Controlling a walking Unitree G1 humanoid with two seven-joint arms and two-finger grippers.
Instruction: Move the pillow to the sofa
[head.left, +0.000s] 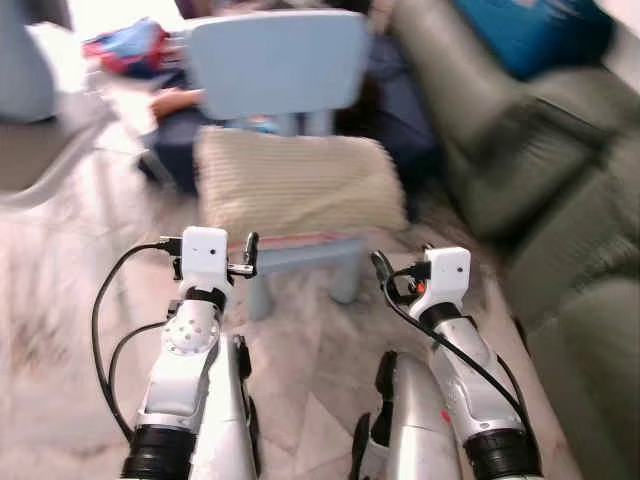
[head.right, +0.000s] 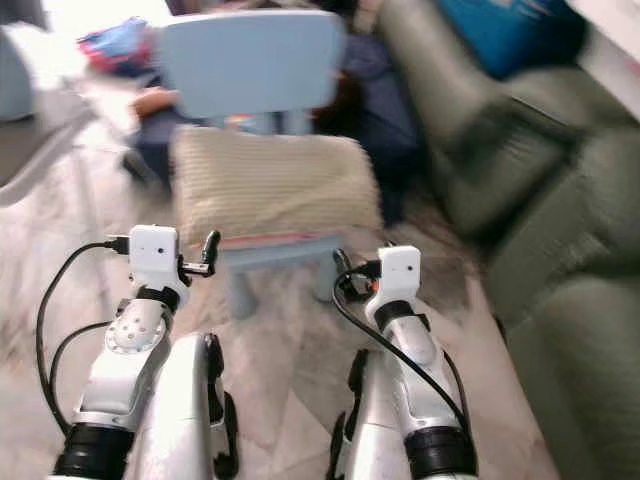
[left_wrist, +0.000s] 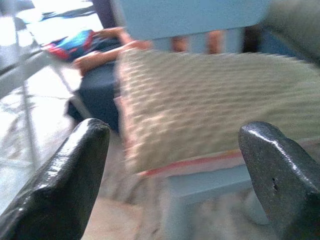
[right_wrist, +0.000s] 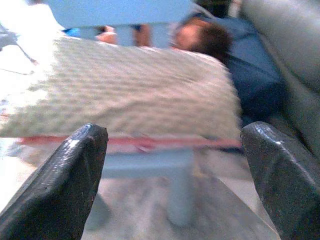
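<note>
A beige knitted pillow lies on the seat of a small light-blue chair, straight ahead and blurred. The grey-green sofa runs along the right side. Both arms are raised in front of me, short of the chair. In the left wrist view my left gripper is open, its fingers framing the pillow from a short distance. The right gripper is open too, aimed at the pillow and the chair seat edge. Neither gripper touches the pillow.
A person lies on a dark blue mattress right behind the chair, with a hand near its left side. A blue cushion sits on the sofa. Grey furniture stands at the left. Pale tiled floor lies below.
</note>
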